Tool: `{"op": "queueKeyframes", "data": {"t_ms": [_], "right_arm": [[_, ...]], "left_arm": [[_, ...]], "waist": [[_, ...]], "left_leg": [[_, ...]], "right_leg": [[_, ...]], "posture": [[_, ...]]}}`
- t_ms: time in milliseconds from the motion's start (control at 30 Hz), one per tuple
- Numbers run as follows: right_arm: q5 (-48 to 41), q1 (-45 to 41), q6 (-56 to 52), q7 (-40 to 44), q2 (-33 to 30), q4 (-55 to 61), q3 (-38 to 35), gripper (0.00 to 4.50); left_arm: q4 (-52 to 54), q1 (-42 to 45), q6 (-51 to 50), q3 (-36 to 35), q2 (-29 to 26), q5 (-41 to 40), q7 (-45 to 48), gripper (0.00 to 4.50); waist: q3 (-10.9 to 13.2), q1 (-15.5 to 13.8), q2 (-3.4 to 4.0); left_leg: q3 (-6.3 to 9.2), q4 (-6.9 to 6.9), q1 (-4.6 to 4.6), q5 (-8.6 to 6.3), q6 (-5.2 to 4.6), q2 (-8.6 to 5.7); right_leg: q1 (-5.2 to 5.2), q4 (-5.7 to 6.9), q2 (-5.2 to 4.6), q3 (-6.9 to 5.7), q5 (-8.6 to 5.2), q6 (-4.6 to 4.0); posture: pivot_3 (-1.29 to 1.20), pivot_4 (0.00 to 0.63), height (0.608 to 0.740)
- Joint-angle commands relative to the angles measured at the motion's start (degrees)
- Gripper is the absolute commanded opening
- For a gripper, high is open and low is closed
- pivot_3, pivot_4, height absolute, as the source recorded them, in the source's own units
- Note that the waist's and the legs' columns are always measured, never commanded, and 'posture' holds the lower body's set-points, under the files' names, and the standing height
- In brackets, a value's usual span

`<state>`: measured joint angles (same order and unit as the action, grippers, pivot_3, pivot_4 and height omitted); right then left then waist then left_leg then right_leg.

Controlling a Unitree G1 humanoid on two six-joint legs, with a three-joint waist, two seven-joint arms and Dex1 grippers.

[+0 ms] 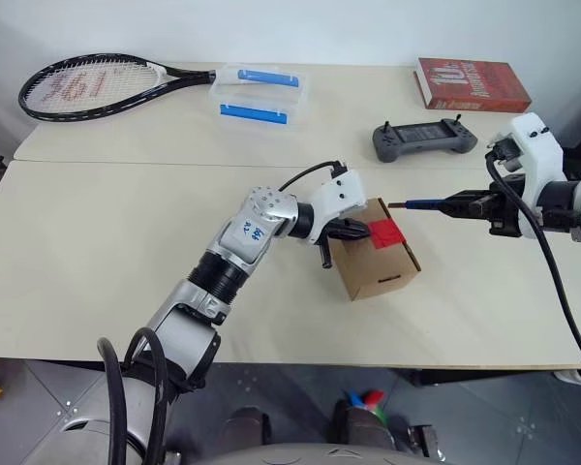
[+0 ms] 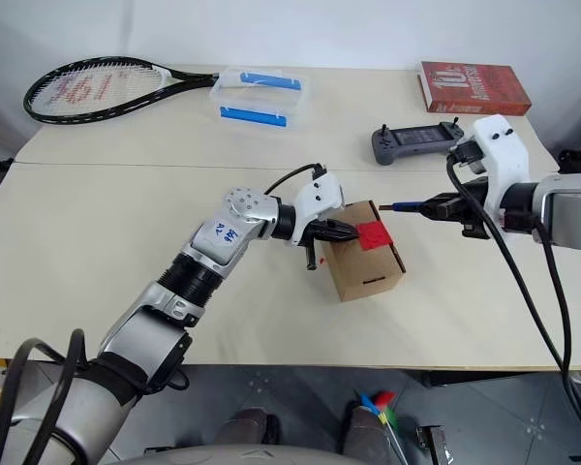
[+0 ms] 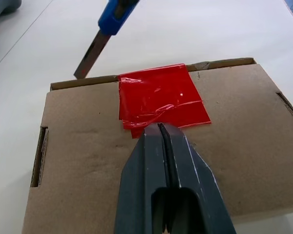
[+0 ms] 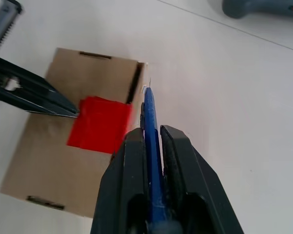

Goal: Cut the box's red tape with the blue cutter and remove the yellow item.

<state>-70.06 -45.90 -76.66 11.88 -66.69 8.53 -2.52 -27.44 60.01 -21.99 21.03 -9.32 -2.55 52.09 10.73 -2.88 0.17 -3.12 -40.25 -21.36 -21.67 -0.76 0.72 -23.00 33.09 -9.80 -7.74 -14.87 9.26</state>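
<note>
The box (image 1: 379, 263) is a small brown carton on the table with the red tape (image 1: 387, 233) on its top face. My left gripper (image 3: 159, 128) is shut, and its tips rest on the box top at the tape's near edge. My right gripper (image 4: 151, 132) is shut on the blue cutter (image 4: 150, 114) and holds it about level at the box's right side. The cutter's blade (image 3: 90, 56) points at the top edge of the box, just short of the tape. The yellow item is partly in view below the table's edge.
At the back of the table lie a tennis racket (image 1: 87, 87), a clear container with blue strips (image 1: 259, 94), a grey controller (image 1: 424, 139) and a red book (image 1: 472, 84). Bare tabletop surrounds the box.
</note>
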Motion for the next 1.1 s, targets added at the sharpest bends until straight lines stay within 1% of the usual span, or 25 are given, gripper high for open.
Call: {"op": "queueKeyframes", "data": {"t_ms": [33, 200, 433, 567, 900, 1100], "right_arm": [[2.4, -1.4, -1.5, 1.9, 1.2, 0.6, -2.1, 0.14], [4.1, -2.3, -3.3, 2.7, 4.0, 1.0, -4.0, 0.14], [8.9, -5.3, -3.9, 4.8, 4.7, 0.0, -4.9, 0.14], [9.9, -7.6, -5.4, 5.8, 6.0, 0.3, -5.2, 0.14], [11.5, -2.4, -9.6, 6.8, 8.6, 5.2, -7.7, 0.14], [10.8, -1.7, -12.6, 7.4, 10.2, 6.7, -9.6, 0.14]], "left_arm": [[-0.3, -0.8, -1.6, 0.5, -0.5, 1.7, -0.2, 0.0], [-1.0, -0.3, -1.7, -0.3, -0.6, 1.6, -0.5, 0.0], [-0.9, -0.4, -1.9, -0.4, -0.1, 1.6, -0.7, 0.0], [-0.5, -0.6, -2.5, -0.8, 0.0, 1.2, -1.0, 0.0], [0.2, -1.0, -3.2, -1.2, -0.1, 1.2, -1.0, 0.0], [0.3, -1.1, -3.4, -1.1, -0.2, 1.3, -1.1, 0.0]], "waist": [[0.0, 0.1, 0.0], [0.0, 0.1, 0.0], [0.0, 0.2, 0.01], [0.0, 0.2, 0.01], [0.0, 0.2, 0.02], [0.0, 0.3, 0.02]], "left_leg": [[0.0, 0.0, 0.01, 0.0, 0.0, 0.0], [0.0, -0.05, 0.02, 0.0, 0.0, 0.0], [0.0, -0.1, 0.04, 0.0, 0.0, 0.0], [-0.01, -0.16, 0.05, 0.0, 0.0, 0.01], [0.0, -0.33, 0.05, 0.0, 0.0, 0.02], [-0.01, -0.42, 0.04, 0.0, 0.0, 0.02]], "right_leg": [[0.0, 0.01, 0.0, 0.0, 0.0, 0.0], [0.0, 0.1, 0.0, 0.01, 0.0, 0.0], [0.0, 0.19, 0.0, 0.04, 0.0, 0.0], [0.0, 0.25, 0.0, 0.07, 0.0, 0.0], [0.0, 0.41, 0.0, 0.09, 0.0, 0.0], [0.0, 0.45, 0.0, 0.12, 0.0, 0.0]], "posture": [[0.0, 0.15, 0.74], [0.0, 0.15, 0.74], [0.0, 0.15, 0.74], [0.0, 0.15, 0.74], [0.0, 0.15, 0.74], [0.0, 0.15, 0.74]]}}
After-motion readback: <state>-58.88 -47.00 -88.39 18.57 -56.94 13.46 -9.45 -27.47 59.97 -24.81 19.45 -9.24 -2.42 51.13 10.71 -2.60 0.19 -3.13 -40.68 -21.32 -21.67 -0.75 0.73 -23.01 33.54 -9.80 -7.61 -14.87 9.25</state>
